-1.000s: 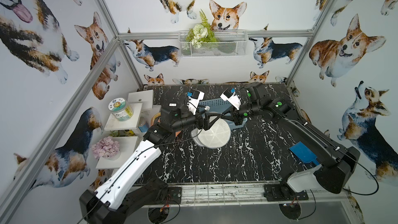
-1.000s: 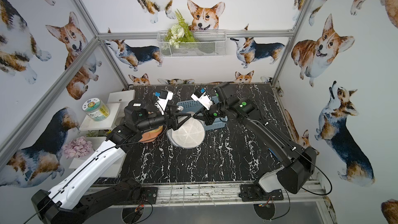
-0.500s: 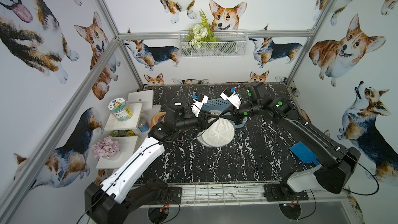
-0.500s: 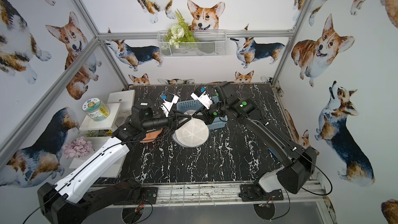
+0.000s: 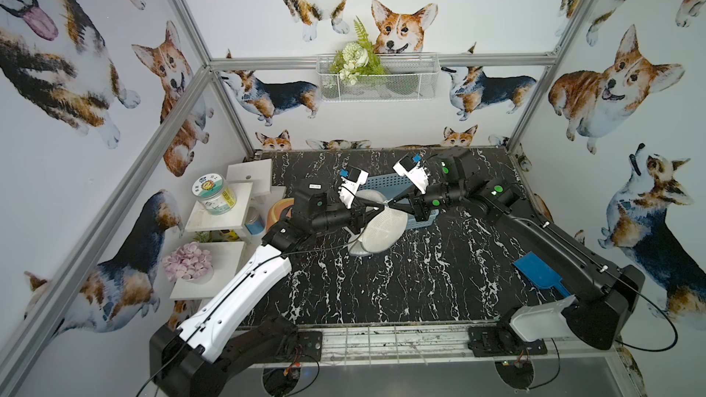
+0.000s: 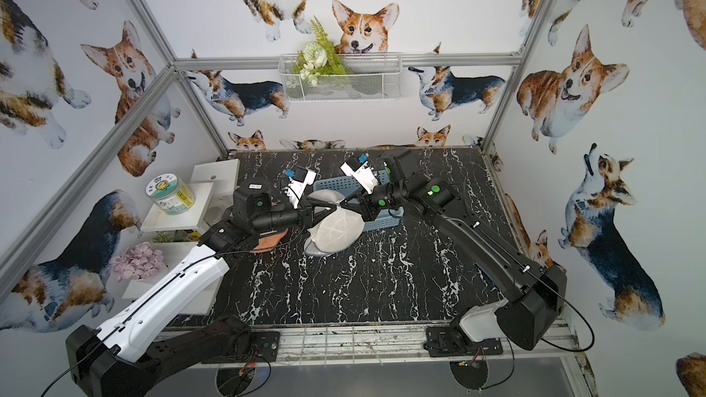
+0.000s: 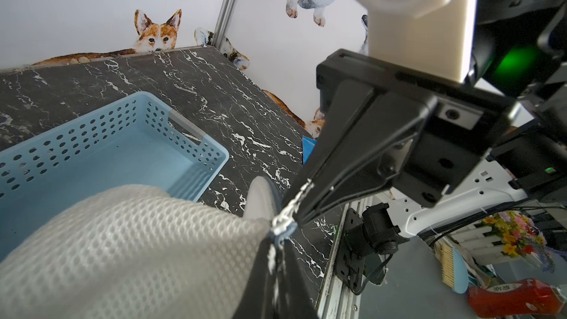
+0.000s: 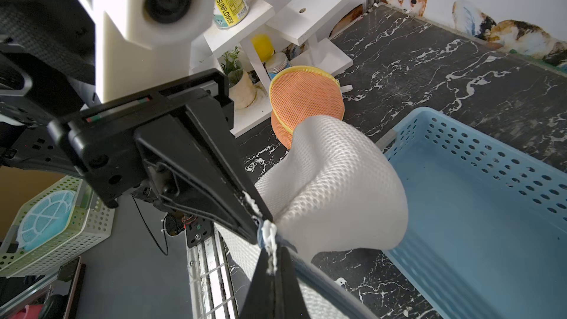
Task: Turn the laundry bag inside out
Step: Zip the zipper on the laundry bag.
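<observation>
Left wrist view shows the laundry bag [image 7: 122, 250] up close. It is a white net bag, soft and puffy, with a thin trim [image 7: 283, 219] along its edge. It looks very light and floppy, so it will likely bend and sag any way it is pulled. It should not break. The net is bumpy, not slippery, but the thin edge could slide out of a weak pinch. The best place to hold it looks like the firmer trim at the opening, not the loose net in the middle.

The left claw [image 7: 277, 237] is pressed together on the trim. The right claw [image 8: 269, 240] is pinched on the same edge, and the two tips almost touch. To flip the bag, the claws will likely need to hold spots further apart, so the mouth can open.

In both top views the bag hangs from the claws above the black bench [image 5: 382, 292], just beside the blue basket [image 7: 107, 148]. It is not clear if its low end touches the bench. An orange net bag [image 8: 306, 99] sits near the little white shelves [image 8: 319, 7].
</observation>
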### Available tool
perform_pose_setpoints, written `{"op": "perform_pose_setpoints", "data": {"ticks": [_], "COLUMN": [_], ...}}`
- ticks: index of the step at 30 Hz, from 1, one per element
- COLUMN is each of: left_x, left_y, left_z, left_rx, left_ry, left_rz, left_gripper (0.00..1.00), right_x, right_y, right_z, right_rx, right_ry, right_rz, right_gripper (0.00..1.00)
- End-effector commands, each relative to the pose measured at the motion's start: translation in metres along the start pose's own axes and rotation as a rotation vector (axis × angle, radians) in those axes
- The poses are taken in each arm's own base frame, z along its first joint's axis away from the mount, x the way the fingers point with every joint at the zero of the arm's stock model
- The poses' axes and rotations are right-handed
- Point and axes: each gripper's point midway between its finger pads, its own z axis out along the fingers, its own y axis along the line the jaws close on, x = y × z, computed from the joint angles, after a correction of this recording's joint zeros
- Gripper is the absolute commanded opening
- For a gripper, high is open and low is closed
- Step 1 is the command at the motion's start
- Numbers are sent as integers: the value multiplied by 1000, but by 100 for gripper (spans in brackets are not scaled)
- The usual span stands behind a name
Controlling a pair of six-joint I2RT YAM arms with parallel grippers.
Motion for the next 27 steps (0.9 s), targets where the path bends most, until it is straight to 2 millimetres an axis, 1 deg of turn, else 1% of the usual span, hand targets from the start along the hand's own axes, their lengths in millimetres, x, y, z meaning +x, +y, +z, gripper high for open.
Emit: {"op": "perform_pose_setpoints", "data": {"ticks": [1,4,7,9,11,14,19,21,23,27], "left_x": [-19,-26,-25,-26,-29,-36,-43,-42,-34,-5], "left_y": [-5,-7,-11,-11,-6,0,13,11,13,21], "left_z": [-7,-14,-17,-20,-26,-37,-46,-44,-37,-30], "left_rx": [7,28,31,15,-23,-49,-130,-107,-76,-73], "left_ry": [-86,-102,-83,-78,-90,-135,-208,-209,-178,-105], "left_rz": [10,-1,14,27,29,13,-3,-11,-51,-123], "left_gripper": [0,0,0,0,0,0,0,0,0,0], "right_x": [1,19,32,41,53,71,93,93,83,45], "right_y": [-15,-30,-43,-51,-57,-60,-56,-53,-54,-65], "right_z": [-2,-7,-17,-23,-26,-28,-24,-22,-22,-21], "right_rx": [70,105,148,187,208,224,188,165,166,204], "right_ry": [-32,-24,-33,-29,-17,2,17,9,-4,-59], "right_rz": [35,90,133,157,183,213,269,267,239,152], "right_gripper": [0,0,0,0,0,0,0,0,0,0]}}
